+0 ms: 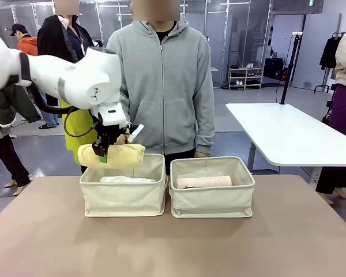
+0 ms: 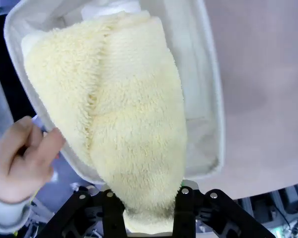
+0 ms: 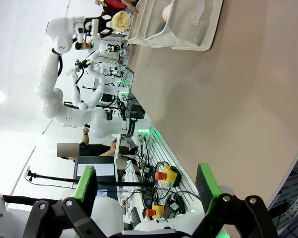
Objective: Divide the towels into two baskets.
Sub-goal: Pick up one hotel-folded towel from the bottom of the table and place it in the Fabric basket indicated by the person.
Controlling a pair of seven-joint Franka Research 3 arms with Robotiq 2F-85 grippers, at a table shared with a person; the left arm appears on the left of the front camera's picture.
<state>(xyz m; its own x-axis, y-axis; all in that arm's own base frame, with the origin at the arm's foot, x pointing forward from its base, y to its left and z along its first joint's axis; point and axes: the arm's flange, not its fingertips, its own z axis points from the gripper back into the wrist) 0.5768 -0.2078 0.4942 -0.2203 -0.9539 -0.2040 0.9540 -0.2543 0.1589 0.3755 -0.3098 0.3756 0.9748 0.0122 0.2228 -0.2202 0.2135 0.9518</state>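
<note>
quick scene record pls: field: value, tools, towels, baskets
left tool: shut on yellow towel, above left basket
right tool: open, holding nothing
left basket: white towel inside
right basket: pink towel inside
person's hand: beside the left basket's rim

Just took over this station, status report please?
Left gripper shut on the pale yellow towel, over the left basket. Right gripper open, idle. White towel already inside; pink towel in right basket. Person's hand near the rim.
</note>
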